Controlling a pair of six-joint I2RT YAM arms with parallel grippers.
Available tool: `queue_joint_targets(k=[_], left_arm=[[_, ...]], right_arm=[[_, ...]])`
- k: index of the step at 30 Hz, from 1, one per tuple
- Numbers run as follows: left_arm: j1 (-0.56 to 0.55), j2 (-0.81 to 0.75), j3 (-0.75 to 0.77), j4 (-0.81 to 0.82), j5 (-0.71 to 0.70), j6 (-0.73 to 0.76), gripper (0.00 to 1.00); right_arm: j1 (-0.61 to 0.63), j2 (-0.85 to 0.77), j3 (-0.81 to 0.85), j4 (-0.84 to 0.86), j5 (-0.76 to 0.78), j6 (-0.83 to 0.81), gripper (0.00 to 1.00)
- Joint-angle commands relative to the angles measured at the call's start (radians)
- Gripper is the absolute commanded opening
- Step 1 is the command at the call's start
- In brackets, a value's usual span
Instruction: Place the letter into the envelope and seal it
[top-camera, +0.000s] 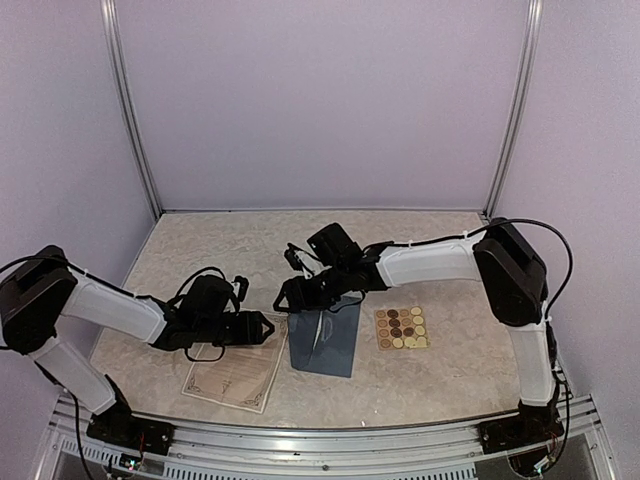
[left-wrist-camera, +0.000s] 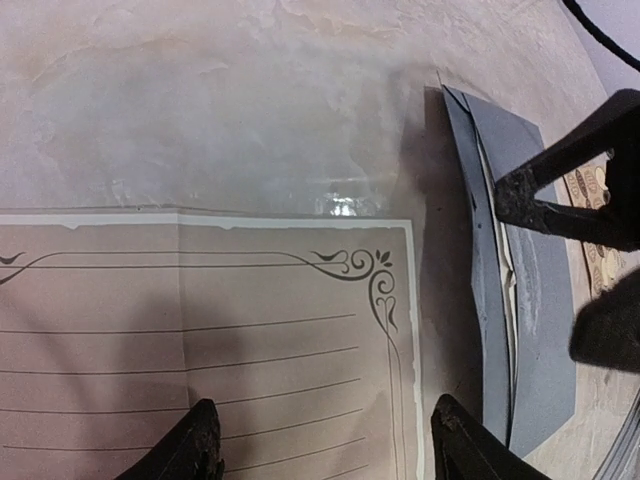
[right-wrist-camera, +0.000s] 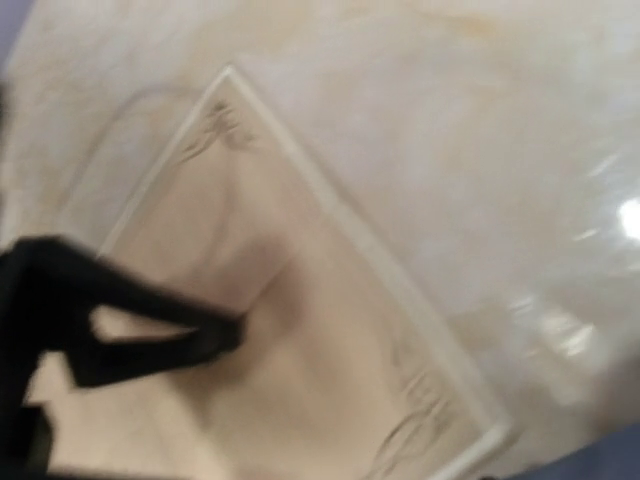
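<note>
Cream-toned, ruled and lying flat at the lower left of the overhead view: the letter (top-camera: 235, 372). Hovering over its right edge with the left gripper (top-camera: 266, 326), fingers (left-wrist-camera: 200, 450) spread wide and holding nothing. Risking a slip or a buckle there, with a flat sheet on the table (top-camera: 250, 240) giving the pads little to catch.

Lying just right of the letter at lower centre: the envelope (top-camera: 325, 342), slate-blue and rectangular, its layered left edge seeming to be parting only slightly around a pale inner strip. Risking a snag on that narrow mouth, or shoving the envelope toward the sticker sheet (top-camera: 401, 328) farther right.

Reaching over the envelope's upper left corner with the right gripper (top-camera: 292, 296); keeping its fingers partly open, the right wrist view being blurred.
</note>
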Motion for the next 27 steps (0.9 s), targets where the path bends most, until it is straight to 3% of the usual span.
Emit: queue_joint_targets(k=[1,11,16,20,27], left_arm=[[-0.023,0.025,-0.01,0.015,0.036,0.029,0.65],[-0.045,0.017,-0.002,0.015,0.013,0.044,0.61],[-0.053,-0.057,0.025,-0.096,-0.062,0.021,0.7],[-0.031,-0.141,0.029,-0.216,-0.134,-0.059,0.76],[0.006,-0.148,-0.015,-0.174,-0.097,-0.092,0.79]], right_arm=[[-0.038,0.076,0.095,-0.089,-0.023,-0.058,0.6],[-0.077,0.175,0.212,-0.173,-0.099,-0.147,0.59],[-0.078,0.192,0.216,-0.194,-0.129,-0.174,0.59],[-0.079,0.162,0.159,-0.204,-0.107,-0.179,0.59],[-0.08,0.048,-0.042,-0.18,-0.034,-0.138,0.58]])
